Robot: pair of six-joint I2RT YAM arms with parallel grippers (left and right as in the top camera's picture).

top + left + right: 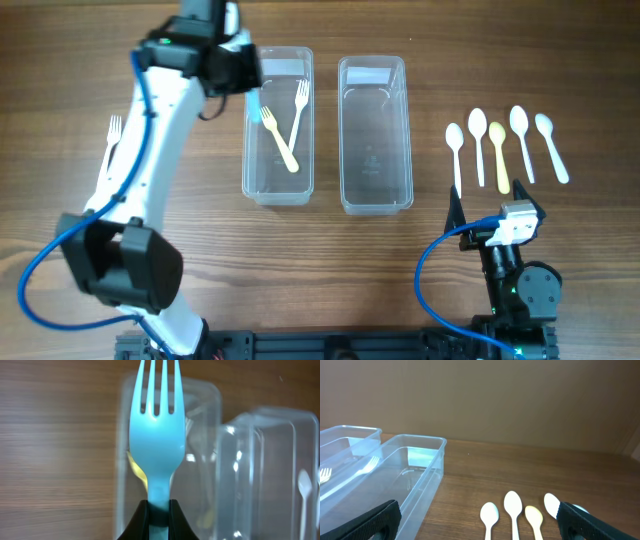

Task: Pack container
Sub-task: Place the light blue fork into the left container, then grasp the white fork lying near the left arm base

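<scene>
My left gripper (pixel 159 520) is shut on the handle of a light blue plastic fork (pixel 157 435) and holds it over the left clear container (pixel 278 125), near its far left edge (pixel 257 100). That container holds a white fork (pixel 299 105) and a yellow fork (pixel 281 145). The right clear container (pixel 375 135) stands beside it and looks empty. A white fork (pixel 113 140) lies on the table at the far left. Several spoons (pixel 500 150), white and one yellow, lie in a row at the right. My right gripper (pixel 477 520) is open and empty, near the table's front, in front of the spoons (pixel 512 510).
The wooden table (pixel 60 80) carries only these items. The left arm (pixel 140 190) reaches diagonally over the table's left side. The right arm's base (pixel 515 270) sits at the front right.
</scene>
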